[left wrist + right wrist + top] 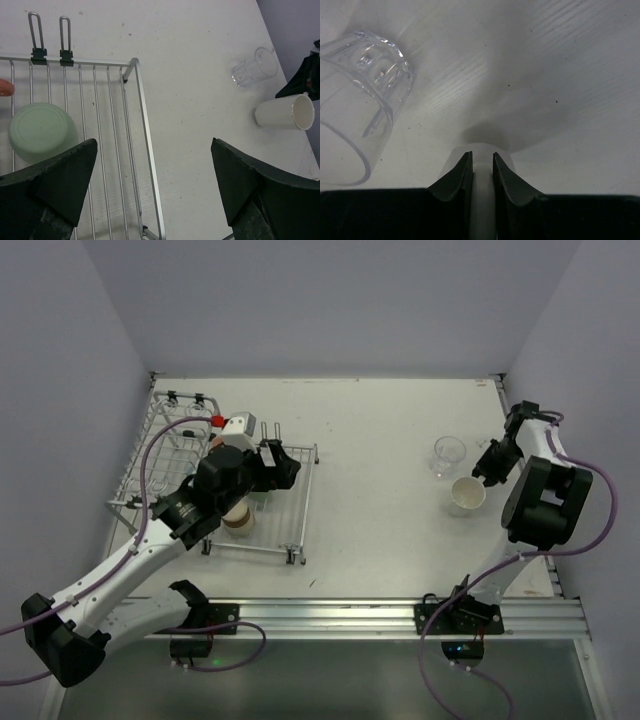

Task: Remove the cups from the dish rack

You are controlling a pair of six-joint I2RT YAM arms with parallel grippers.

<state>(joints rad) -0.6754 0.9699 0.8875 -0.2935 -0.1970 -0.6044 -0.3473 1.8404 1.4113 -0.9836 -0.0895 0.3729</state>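
I see my right gripper [481, 159] pinching the white cup [467, 496] by its rim, clear cup [449, 455] just beside it, left gripper [154, 150] gaping wide over the rack [143, 117], upturned green cup [40, 131] near one finger.

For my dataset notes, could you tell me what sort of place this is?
Probably a robotics lab cell, not a kitchen: plain walls box in a white table, a metal mounting rail edges it, and the dish rack sits with no sink.
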